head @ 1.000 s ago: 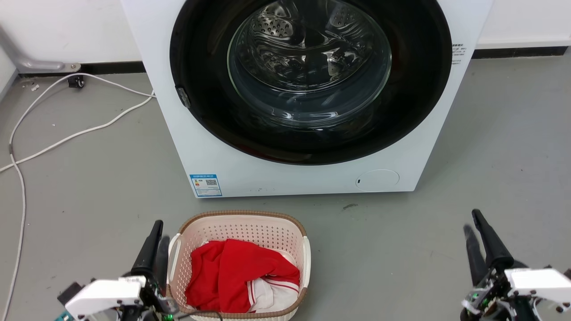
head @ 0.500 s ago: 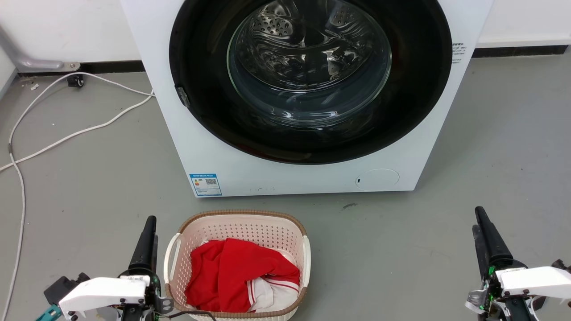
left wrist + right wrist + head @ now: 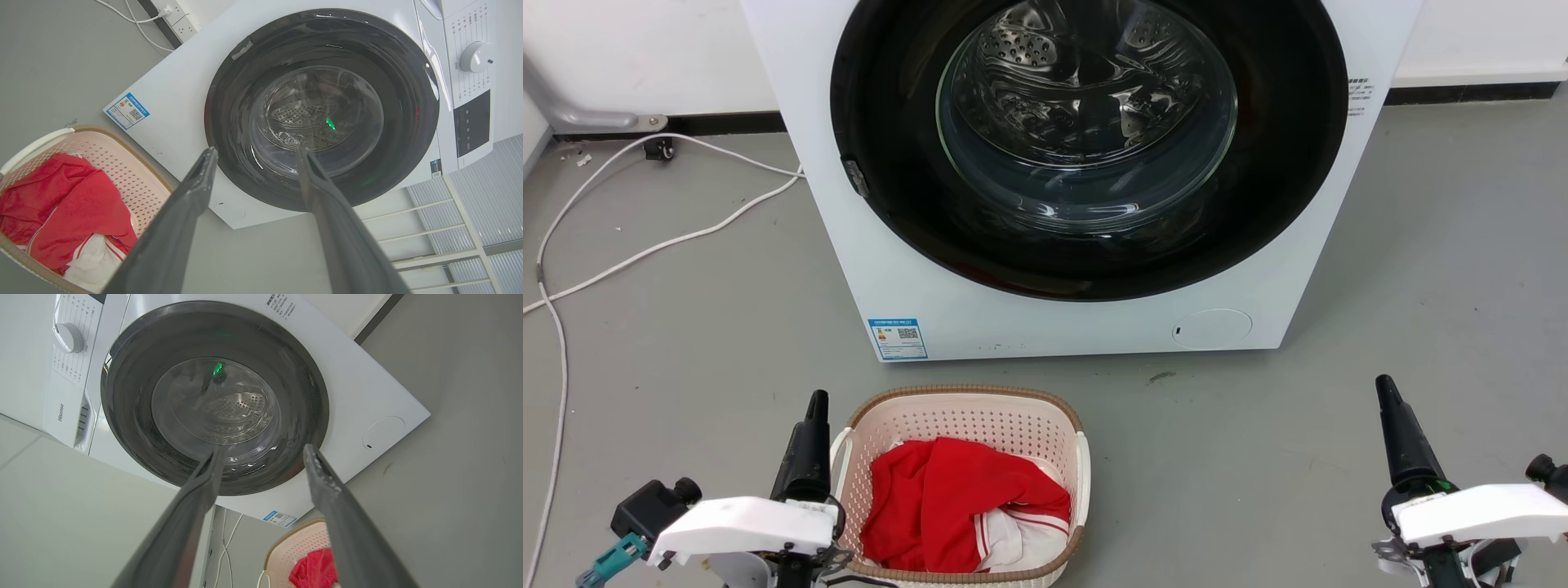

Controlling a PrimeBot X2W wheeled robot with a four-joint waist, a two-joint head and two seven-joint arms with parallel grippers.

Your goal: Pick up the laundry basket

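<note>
Grey floor (image 3: 686,351) lies in front of us, and on it, against a white wall (image 3: 645,49), stands the big white washing machine (image 3: 890,269) with its round dark door (image 3: 1086,147). White cables (image 3: 645,245) run over the floor at the left of the machine, and a small blue label (image 3: 898,338) sits low on its front. The laundry basket (image 3: 964,396) stands on the floor just before the machine, low in the head view and a little left of the middle. Inside it lie a red cloth (image 3: 947,498) and a white cloth (image 3: 1021,531) with red stripes. Our left gripper (image 3: 815,400) is just beside the basket, on the outer side of its left handle (image 3: 836,457), and it points toward the machine. We cannot tell if it touches the handle. In the left wrist view its two fingers (image 3: 192,192) are spread apart, the door shows through the gap, and the basket is at the lower left, outside the fingers. Our right gripper (image 3: 1383,384) is well apart from the basket, at the far right over bare floor. In the right wrist view it is also spread wide. The basket shows there near the bottom edge, partly behind one finger.
</note>
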